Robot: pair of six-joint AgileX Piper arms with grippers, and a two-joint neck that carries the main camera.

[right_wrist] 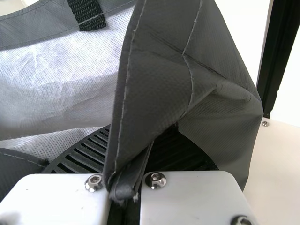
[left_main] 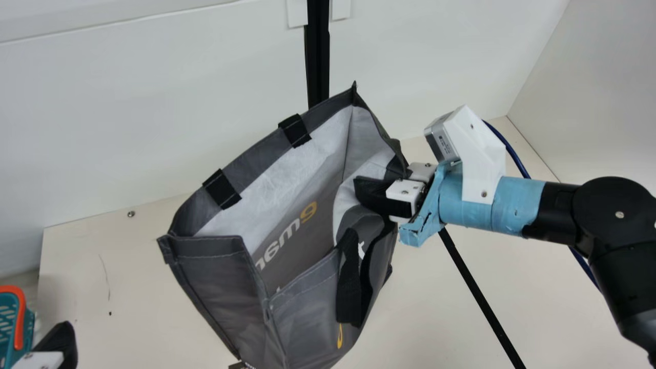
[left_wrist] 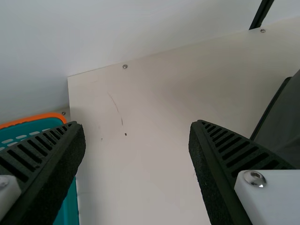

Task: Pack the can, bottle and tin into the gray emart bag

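The gray emart bag [left_main: 307,318] hangs tilted in the middle of the main view, its mouth wide and the pale lining showing. At the right side of its rim, my right gripper [left_main: 382,197] is shut on the bag's fabric. The right wrist view has a fold of the bag [right_wrist: 215,122] pinched between the fingers of my right gripper [right_wrist: 133,152]. My left gripper [left_main: 64,346] is at the lower left corner of the main view, left of the bag. In the left wrist view my left gripper [left_wrist: 137,125] stands open with nothing between its fingers; the bag's side [left_wrist: 287,122] shows there too.
A teal basket with an orange rim [left_main: 19,318] stands at the far left, beside my left gripper; the left wrist view shows the same basket [left_wrist: 70,201]. Behind the cream table [left_main: 133,287] rises a white wall with a black upright post [left_main: 318,61].
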